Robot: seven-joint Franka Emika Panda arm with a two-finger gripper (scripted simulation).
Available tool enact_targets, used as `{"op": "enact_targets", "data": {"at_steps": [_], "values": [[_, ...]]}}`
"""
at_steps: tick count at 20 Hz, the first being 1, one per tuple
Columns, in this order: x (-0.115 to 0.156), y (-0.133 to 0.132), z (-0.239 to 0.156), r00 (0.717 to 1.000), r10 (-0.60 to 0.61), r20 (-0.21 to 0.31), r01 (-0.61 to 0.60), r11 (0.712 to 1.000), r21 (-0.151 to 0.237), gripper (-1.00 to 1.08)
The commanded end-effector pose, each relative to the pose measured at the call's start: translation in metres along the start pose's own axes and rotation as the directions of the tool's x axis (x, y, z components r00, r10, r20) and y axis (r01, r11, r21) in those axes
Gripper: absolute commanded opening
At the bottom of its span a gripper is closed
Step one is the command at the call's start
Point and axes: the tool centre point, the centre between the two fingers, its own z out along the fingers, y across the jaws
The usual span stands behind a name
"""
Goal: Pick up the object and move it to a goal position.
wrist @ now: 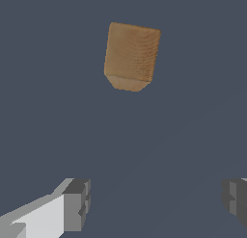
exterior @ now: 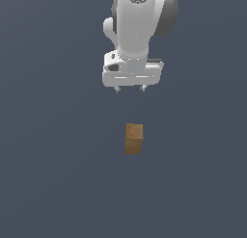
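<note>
The object is a small orange-brown wooden block, taller than wide, standing alone on the dark grey floor. In the wrist view the object shows its grained face and lies well ahead of the fingers. My white gripper hangs above and behind the block in the exterior view, apart from it, with only short fingertips showing below the hand. The gripper is open: its two grey fingertips stand far apart with nothing between them.
A plain dark grey surface fills both views. The white arm with its dark joint rises out of the exterior view's upper edge.
</note>
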Motion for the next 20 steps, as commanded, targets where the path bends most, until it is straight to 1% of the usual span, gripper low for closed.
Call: {"op": "enact_targets", "data": {"at_steps": [1, 7, 15, 20], "values": [[0.005, 0.000, 0.002, 1.000, 0.006, -0.003, -0.006, 1.000, 0.000, 1.00], [0.030, -0.002, 0.013, 0.999, 0.035, -0.022, -0.035, 0.999, -0.001, 1.00], [0.083, -0.005, 0.042, 0.993, 0.100, -0.064, -0.100, 0.995, 0.002, 1.00], [0.109, -0.007, 0.059, 0.987, 0.133, -0.086, -0.133, 0.991, 0.006, 1.00]]}}
